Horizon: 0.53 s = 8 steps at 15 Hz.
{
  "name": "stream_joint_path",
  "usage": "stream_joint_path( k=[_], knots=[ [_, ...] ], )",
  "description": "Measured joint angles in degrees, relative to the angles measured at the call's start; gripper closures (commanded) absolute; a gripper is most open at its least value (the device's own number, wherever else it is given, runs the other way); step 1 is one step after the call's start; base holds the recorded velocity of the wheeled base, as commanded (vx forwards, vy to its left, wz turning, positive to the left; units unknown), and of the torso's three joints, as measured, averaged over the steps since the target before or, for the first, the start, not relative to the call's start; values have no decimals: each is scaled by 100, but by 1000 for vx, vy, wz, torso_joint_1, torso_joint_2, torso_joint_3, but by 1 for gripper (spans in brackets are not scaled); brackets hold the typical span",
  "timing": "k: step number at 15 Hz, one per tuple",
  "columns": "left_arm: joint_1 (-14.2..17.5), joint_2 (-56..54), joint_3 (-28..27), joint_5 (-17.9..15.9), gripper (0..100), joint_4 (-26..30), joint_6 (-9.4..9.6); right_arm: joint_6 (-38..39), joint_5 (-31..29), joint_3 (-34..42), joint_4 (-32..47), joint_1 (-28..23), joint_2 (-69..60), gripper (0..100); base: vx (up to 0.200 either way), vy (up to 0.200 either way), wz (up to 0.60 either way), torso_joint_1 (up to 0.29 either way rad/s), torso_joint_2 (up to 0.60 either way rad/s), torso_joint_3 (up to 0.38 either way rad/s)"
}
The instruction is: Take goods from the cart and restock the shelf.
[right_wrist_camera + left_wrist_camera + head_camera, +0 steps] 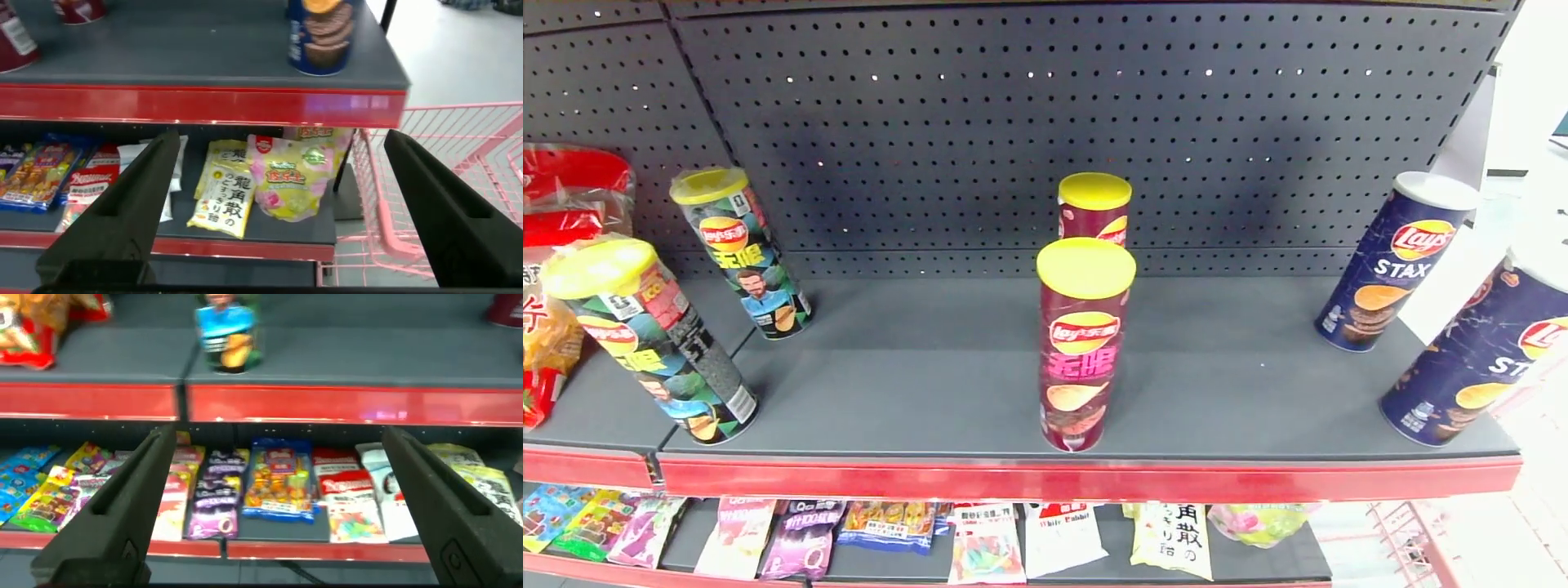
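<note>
The grey shelf (931, 367) with a red front edge carries chip cans: two green-black ones (649, 339) at the left, two maroon ones (1082, 343) in the middle, two dark blue ones (1392, 261) at the right. My left gripper (274, 514) is open and empty, facing the lower shelf just below the front green-black can (227, 331). My right gripper (282, 220) is open and empty too, in front of the lower shelf under a blue can (323, 33). The pink wire cart (441, 163) stands to the right of the shelf; it looks empty.
Snack bags (980, 539) line the lower shelf, among them a yellow-white bag (225, 200) and a green bag (298, 180). Red bagged goods (564, 196) fill the far left of the upper shelf. A perforated back panel (1045, 122) closes it behind.
</note>
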Motion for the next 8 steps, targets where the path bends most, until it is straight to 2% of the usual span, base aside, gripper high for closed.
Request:
stream_joint_path(
  k=[8],
  knots=[
    [5,0,0,9,0,0,-7,4,-2,0,2,0,0,0,0,0,0,0,0,0]
  ],
)
